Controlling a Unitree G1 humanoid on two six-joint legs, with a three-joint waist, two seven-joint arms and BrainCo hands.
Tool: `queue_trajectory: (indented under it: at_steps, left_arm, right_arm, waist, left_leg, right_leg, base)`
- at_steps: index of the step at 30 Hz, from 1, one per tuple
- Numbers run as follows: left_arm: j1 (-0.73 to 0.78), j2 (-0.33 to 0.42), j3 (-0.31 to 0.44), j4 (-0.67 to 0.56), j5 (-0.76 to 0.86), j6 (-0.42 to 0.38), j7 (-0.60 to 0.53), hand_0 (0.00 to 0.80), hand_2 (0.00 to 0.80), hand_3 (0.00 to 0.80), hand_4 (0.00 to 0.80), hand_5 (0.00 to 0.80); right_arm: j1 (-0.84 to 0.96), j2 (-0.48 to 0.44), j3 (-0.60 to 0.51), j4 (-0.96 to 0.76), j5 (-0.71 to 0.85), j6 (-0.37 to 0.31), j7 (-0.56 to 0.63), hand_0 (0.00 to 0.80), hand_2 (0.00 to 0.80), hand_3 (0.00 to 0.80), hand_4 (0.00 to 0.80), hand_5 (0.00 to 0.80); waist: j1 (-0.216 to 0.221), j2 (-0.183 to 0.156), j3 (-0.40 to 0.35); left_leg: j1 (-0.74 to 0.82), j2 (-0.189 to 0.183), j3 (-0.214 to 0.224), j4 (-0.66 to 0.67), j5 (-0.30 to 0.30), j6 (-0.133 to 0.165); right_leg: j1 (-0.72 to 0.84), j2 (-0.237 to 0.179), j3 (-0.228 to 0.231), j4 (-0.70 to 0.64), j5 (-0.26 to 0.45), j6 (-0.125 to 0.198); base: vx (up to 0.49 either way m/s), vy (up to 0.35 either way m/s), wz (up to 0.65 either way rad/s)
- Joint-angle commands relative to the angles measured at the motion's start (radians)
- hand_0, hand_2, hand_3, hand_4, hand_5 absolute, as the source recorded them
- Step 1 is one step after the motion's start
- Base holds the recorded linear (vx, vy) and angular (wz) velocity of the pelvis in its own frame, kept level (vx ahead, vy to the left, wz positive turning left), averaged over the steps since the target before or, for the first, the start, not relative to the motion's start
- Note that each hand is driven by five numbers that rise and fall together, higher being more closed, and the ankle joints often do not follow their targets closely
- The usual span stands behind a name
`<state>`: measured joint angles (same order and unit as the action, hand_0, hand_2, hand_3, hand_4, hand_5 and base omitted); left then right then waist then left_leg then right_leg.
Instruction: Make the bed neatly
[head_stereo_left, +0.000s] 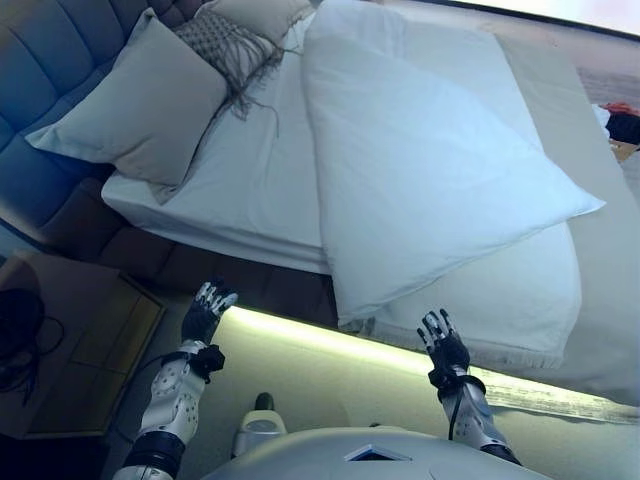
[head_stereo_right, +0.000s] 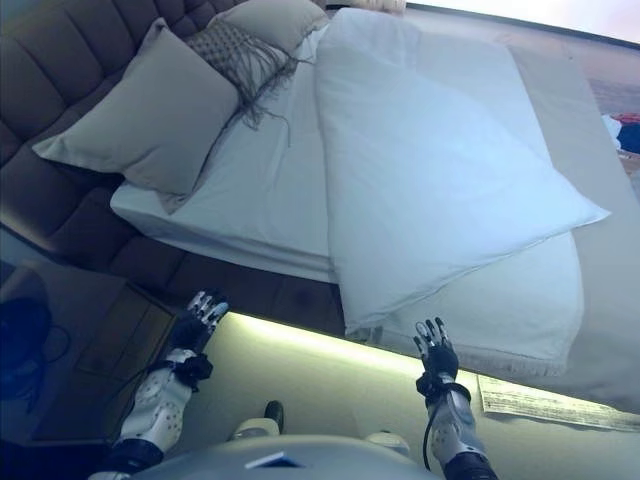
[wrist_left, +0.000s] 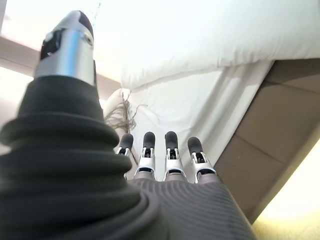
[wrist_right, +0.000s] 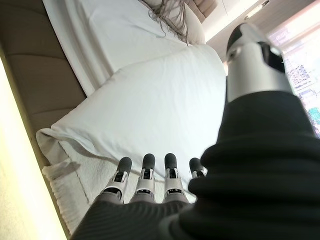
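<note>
The left hand (head_stereo_left: 207, 308) and the right hand (head_stereo_left: 443, 343) are nearest, both raised just short of the near side of the bed (head_stereo_left: 250, 280), fingers straight and spread, holding nothing and touching nothing. In each wrist view the fingers (wrist_left: 170, 150) stand in a loose row with the thumb apart. The left hand is before the dark padded bed frame, the right hand before the fringed edge of a white blanket (head_stereo_left: 520, 310) that hangs over the bed's near side.

On the bed, a white duvet (head_stereo_left: 420, 170) lies folded back on itself, its loose corner pointing toward the foot of the bed, leaving the white sheet (head_stereo_left: 260, 170) bare on the headboard side. Its lower edge overlaps the white blanket. At the head of the bed a large grey pillow (head_stereo_left: 150, 105) leans against the tufted headboard (head_stereo_left: 50, 70), overhanging the mattress edge. Beside it, farther across the bed, lies a patterned cushion with long tassels (head_stereo_left: 225, 45) trailing onto the sheet, and past that another pale pillow (head_stereo_left: 265, 15). A beige cover (head_stereo_left: 590, 170) lies across the foot of the bed.
</note>
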<state>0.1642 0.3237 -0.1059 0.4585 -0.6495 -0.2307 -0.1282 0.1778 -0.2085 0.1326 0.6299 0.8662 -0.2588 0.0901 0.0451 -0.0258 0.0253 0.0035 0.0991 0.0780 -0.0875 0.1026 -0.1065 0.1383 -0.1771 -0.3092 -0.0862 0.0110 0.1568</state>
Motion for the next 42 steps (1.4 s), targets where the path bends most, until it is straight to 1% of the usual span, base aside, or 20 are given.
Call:
queue_trajectory:
  at_steps: [1, 4, 8, 14, 18, 23, 27, 28, 30, 32, 33, 35, 37, 38, 39, 42]
  left_arm:
    - [-0.059, 0.013, 0.0, -0.034, 0.015, -0.045, -0.003, 0.0, 0.0, 0.0, 0.0, 0.0]
    - [-0.053, 0.007, 0.006, -0.043, -0.021, -0.059, -0.027, 0.0, 0.0, 0.0, 0.0, 0.0]
    - [-0.055, 0.003, -0.008, -0.027, 0.02, -0.059, -0.01, 0.0, 0.0, 0.0, 0.0, 0.0]
    - [-0.057, 0.004, -0.019, -0.032, 0.009, -0.055, -0.02, 0.0, 0.0, 0.0, 0.0, 0.0]
    - [-0.044, 0.005, -0.027, -0.034, 0.033, -0.038, -0.009, 0.0, 0.0, 0.0, 0.0, 0.0]
    - [-0.035, 0.005, -0.03, -0.043, 0.013, -0.019, -0.029, 0.0, 0.0, 0.0, 0.0, 0.0]
    - [-0.03, 0.008, -0.024, -0.048, -0.012, -0.021, -0.045, 0.0, 0.0, 0.0, 0.0, 0.0]
    - [-0.034, 0.011, -0.025, -0.05, -0.015, -0.02, -0.044, 0.0, 0.0, 0.0, 0.0, 0.0]
    - [-0.054, 0.02, -0.03, -0.049, -0.009, -0.018, -0.037, 0.0, 0.0, 0.0, 0.0, 0.0]
    - [-0.079, 0.029, -0.032, -0.044, -0.003, -0.011, -0.034, 0.0, 0.0, 0.0, 0.0, 0.0]
    - [-0.09, 0.033, -0.033, -0.042, -0.001, -0.003, -0.032, 0.0, 0.0, 0.0, 0.0, 0.0]
    - [-0.106, 0.037, -0.029, -0.028, 0.016, 0.018, -0.023, 0.0, 0.0, 0.0, 0.0, 0.0]
    - [-0.109, 0.039, -0.023, -0.016, 0.023, 0.028, -0.024, 0.0, 0.0, 0.0, 0.0, 0.0]
    - [-0.105, 0.04, -0.016, -0.008, 0.029, 0.031, -0.026, 0.0, 0.0, 0.0, 0.0, 0.0]
    - [-0.101, 0.04, -0.013, -0.006, 0.032, 0.031, -0.027, 0.0, 0.0, 0.0, 0.0, 0.0]
    - [-0.074, 0.041, 0.001, -0.006, 0.038, 0.035, -0.025, 0.0, 0.0, 0.0, 0.0, 0.0]
  right_arm:
    - [-0.031, -0.022, 0.009, -0.106, -0.025, -0.037, -0.015, 0.0, 0.0, 0.0, 0.0, 0.0]
    - [-0.017, -0.02, 0.013, -0.114, -0.029, -0.037, -0.015, 0.0, 0.0, 0.0, 0.0, 0.0]
    - [-0.012, -0.021, 0.013, -0.109, -0.025, -0.042, -0.002, 0.0, 0.0, 0.0, 0.0, 0.0]
    - [-0.003, -0.017, 0.016, -0.114, -0.025, -0.033, -0.004, 0.0, 0.0, 0.0, 0.0, 0.0]
    - [0.014, -0.011, 0.015, -0.121, -0.024, -0.032, 0.012, 0.0, 0.0, 0.0, 0.0, 0.0]
    - [0.022, -0.012, 0.015, -0.125, -0.03, -0.016, -0.003, 0.0, 0.0, 0.0, 0.0, 0.0]
    - [0.018, -0.018, 0.005, -0.109, -0.023, -0.006, -0.002, 0.0, 0.0, 0.0, 0.0, 0.0]
    - [0.013, -0.018, 0.004, -0.105, -0.016, -0.008, -0.003, 0.0, 0.0, 0.0, 0.0, 0.0]
    - [-0.004, -0.017, 0.001, -0.1, 0.007, -0.016, -0.01, 0.0, 0.0, 0.0, 0.0, 0.0]
    - [-0.022, -0.011, -0.001, -0.091, 0.025, -0.031, -0.019, 0.0, 0.0, 0.0, 0.0, 0.0]
    - [-0.033, -0.008, -0.001, -0.084, 0.036, -0.04, -0.027, 0.0, 0.0, 0.0, 0.0, 0.0]
    - [-0.043, -0.002, 0.003, -0.092, 0.055, -0.047, -0.056, 0.0, 0.0, 0.0, 0.0, 0.0]
    - [-0.035, 0.0, 0.013, -0.115, 0.059, -0.049, -0.059, 0.0, 0.0, 0.0, 0.0, 0.0]
    - [-0.023, 0.003, 0.018, -0.123, 0.049, -0.048, -0.05, 0.0, 0.0, 0.0, 0.0, 0.0]
    - [-0.017, 0.003, 0.018, -0.125, 0.047, -0.048, -0.046, 0.0, 0.0, 0.0, 0.0, 0.0]
    - [0.002, 0.004, 0.009, -0.131, 0.045, -0.041, -0.039, 0.0, 0.0, 0.0, 0.0, 0.0]
  waist:
    - [0.016, 0.006, -0.008]
    - [0.014, 0.006, -0.012]
    - [0.01, 0.006, -0.011]
    - [0.008, 0.008, -0.007]
    - [0.007, 0.006, -0.006]
    - [0.007, -0.002, -0.001]
    - [0.013, -0.004, 0.001]
    - [0.015, -0.004, 0.003]
    - [0.018, -0.005, 0.01]
    - [0.026, 0.001, 0.019]
    - [0.031, 0.007, 0.023]
    - [0.033, 0.023, 0.039]
    - [0.028, 0.038, 0.047]
    - [0.023, 0.044, 0.051]
    - [0.021, 0.044, 0.053]
    - [0.008, 0.038, 0.061]
  left_leg:
    - [0.01, -0.011, 0.071, 0.001, -0.05, 0.05]
    - [0.015, -0.011, 0.073, 0.0, -0.052, 0.051]
    - [0.019, -0.013, 0.075, 0.0, -0.053, 0.052]
    - [0.025, -0.02, 0.072, 0.0, -0.058, 0.057]
    - [0.031, -0.023, 0.07, 0.0, -0.062, 0.06]
    - [0.039, -0.035, 0.073, 0.019, -0.078, 0.071]
    - [0.038, -0.054, 0.067, 0.042, -0.093, 0.092]
    - [0.035, -0.063, 0.064, 0.05, -0.097, 0.101]
    - [0.03, -0.089, 0.051, 0.066, -0.109, 0.125]
    - [0.018, -0.116, 0.03, 0.086, -0.119, 0.151]
    - [0.012, -0.131, 0.015, 0.099, -0.123, 0.165]
    - [0.015, -0.159, -0.012, 0.117, -0.133, 0.191]
    - [0.022, -0.17, -0.019, 0.123, -0.139, 0.204]
    - [0.031, -0.176, -0.02, 0.124, -0.144, 0.207]
    - [0.037, -0.179, -0.021, 0.123, -0.148, 0.207]
    - [0.056, -0.191, -0.026, 0.132, -0.172, 0.201]
  right_leg:
    - [-0.077, 0.035, -0.003, 0.041, 0.03, -0.047]
    - [-0.073, 0.035, -0.005, 0.039, 0.029, -0.048]
    - [-0.075, 0.035, -0.001, 0.043, 0.029, -0.046]
    - [-0.072, 0.031, 0.001, 0.045, 0.028, -0.042]
    - [-0.069, 0.024, 0.006, 0.051, 0.027, -0.036]
    - [-0.071, 0.008, 0.021, 0.071, 0.023, -0.028]
    - [-0.072, -0.016, 0.033, 0.1, 0.02, -0.017]
    - [-0.078, -0.028, 0.038, 0.12, 0.025, -0.013]
    - [-0.103, -0.066, 0.052, 0.188, 0.056, -0.008]
    - [-0.126, -0.103, 0.061, 0.27, 0.073, -0.013]
    - [-0.142, -0.122, 0.065, 0.331, 0.079, -0.019]
    - [-0.207, -0.156, 0.088, 0.507, 0.109, -0.03]
    - [-0.264, -0.164, 0.099, 0.627, 0.122, -0.04]
    - [-0.289, -0.162, 0.101, 0.652, 0.13, -0.042]
    - [-0.297, -0.158, 0.1, 0.646, 0.135, -0.042]
    - [-0.309, -0.132, 0.096, 0.534, 0.152, -0.032]
  base:
    - [0.0, 0.0, 0.0]
    - [0.0, 0.0, 0.0]
    - [0.0, 0.0, 0.0]
    - [0.006, 0.025, 0.0]
    - [0.02, 0.049, 0.0]
    - [0.028, 0.085, 0.0]
    - [0.025, 0.143, 0.0]
    - [0.014, 0.182, 0.04]
    - [0.01, 0.216, 0.08]
    - [0.02, 0.228, 0.15]
    - [0.04, 0.255, 0.31]
    - [0.059, 0.278, 0.52]
    - [0.083, 0.229, 0.63]
    - [0.113, 0.136, 0.5]
    - [0.145, 0.066, 0.36]
    - [0.17, -0.059, 0.19]
